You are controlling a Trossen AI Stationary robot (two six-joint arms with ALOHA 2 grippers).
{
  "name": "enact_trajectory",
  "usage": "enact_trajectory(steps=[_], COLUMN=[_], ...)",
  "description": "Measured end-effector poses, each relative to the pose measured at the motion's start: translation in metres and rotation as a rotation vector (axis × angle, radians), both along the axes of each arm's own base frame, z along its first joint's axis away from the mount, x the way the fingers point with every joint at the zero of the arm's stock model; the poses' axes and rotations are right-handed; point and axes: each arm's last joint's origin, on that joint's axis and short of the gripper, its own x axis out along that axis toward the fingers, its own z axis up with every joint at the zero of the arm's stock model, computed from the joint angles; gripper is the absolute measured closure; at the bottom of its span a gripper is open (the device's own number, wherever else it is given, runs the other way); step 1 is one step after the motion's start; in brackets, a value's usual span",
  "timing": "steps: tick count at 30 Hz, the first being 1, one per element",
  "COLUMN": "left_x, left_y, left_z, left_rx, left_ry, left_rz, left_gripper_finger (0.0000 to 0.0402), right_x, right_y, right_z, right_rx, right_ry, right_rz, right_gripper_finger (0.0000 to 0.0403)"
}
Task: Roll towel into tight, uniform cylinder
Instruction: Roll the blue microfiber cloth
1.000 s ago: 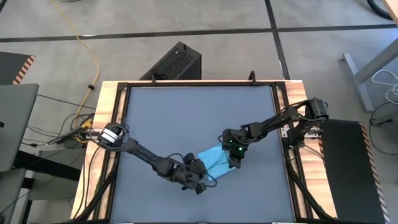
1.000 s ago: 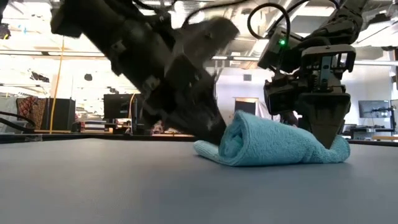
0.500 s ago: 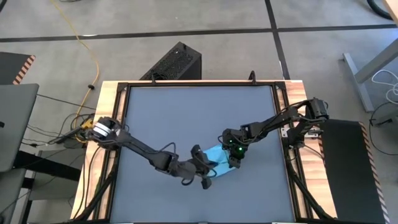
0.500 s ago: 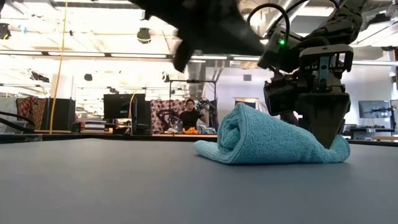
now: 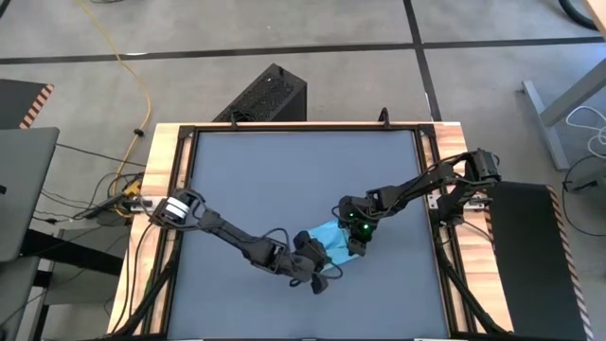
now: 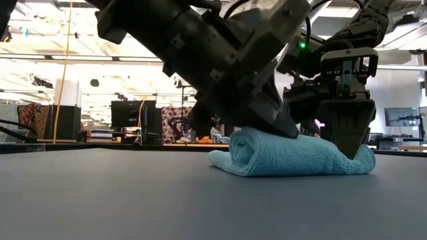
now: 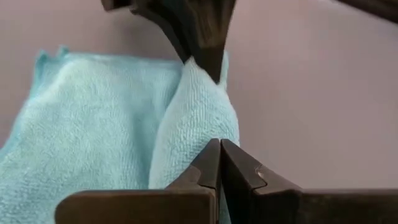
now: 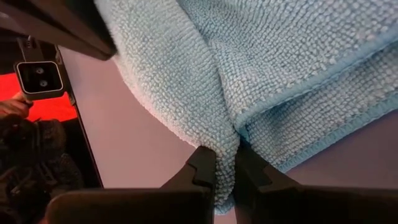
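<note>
The light-blue towel (image 5: 329, 242) lies partly rolled on the dark grey tabletop, right of the middle and toward the near edge. Its rolled part (image 6: 250, 150) faces the low view's left, and the flat remainder (image 7: 81, 124) lies beside the roll. My left gripper (image 6: 285, 128) is shut and comes down on the roll from the table's left. My right gripper (image 6: 348, 143) stands at the towel's other end, shut on the cloth. My left gripper presses its shut fingertips (image 7: 219, 149) down on the top of the roll (image 7: 189, 118), slanting down from the table's left. The roll lies flattened under them on the table. My right gripper pinches a gathered fold of the towel (image 8: 225, 140) between its two fingertips. It comes from above, slanting down. The fold rises a little into the hold while the cloth around it lies on the table.
Bare grey tabletop (image 5: 284, 180) stretches to the far and left sides. A wooden frame (image 5: 170, 152) borders the table. A black box (image 5: 272, 93) stands on the floor past the far edge, and a laptop (image 5: 24, 189) sits off to the left.
My left gripper, shut throughout, has lifted from the roll's end, gone toward the table's right edge and come down on top of the roll. The roll, which stood puffed up half a second ago, now sits lower and flatter. The towel's pinched end has stayed in place.
</note>
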Motion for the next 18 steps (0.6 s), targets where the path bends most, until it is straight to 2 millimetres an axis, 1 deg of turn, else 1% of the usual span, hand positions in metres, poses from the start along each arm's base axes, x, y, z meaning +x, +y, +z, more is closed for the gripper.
enact_trajectory(steps=[3,7,11,15,18], left_x=[-0.001,-0.004,-0.003,-0.003,-0.003], left_y=[-0.001,-0.002,-0.002,-0.002,-0.002], left_z=[-0.002,-0.012,-0.018,-0.018,-0.018], left_rx=[-0.022,-0.036,-0.047,-0.047,-0.036], left_ry=[0.03,0.074,0.08,0.085,0.086], left_rz=[-0.022,-0.017,-0.007,0.0,-0.006], left_gripper_finger=[0.0401,0.0401,0.0401,0.0402,0.0402], right_x=[0.001,0.003,0.004,0.004,0.003], right_y=[0.0,0.001,-0.005,-0.01,-0.012], right_z=[0.0,0.001,0.002,0.002,0.003], right_rx=[0.0,0.023,0.074,0.12,0.151], right_ry=[-0.014,-0.036,-0.022,-0.005,0.004], right_rz=[0.005,0.002,-0.044,-0.055,-0.051], right_gripper_finger=[0.0352,0.0328,0.0287,0.0244,0.0224])
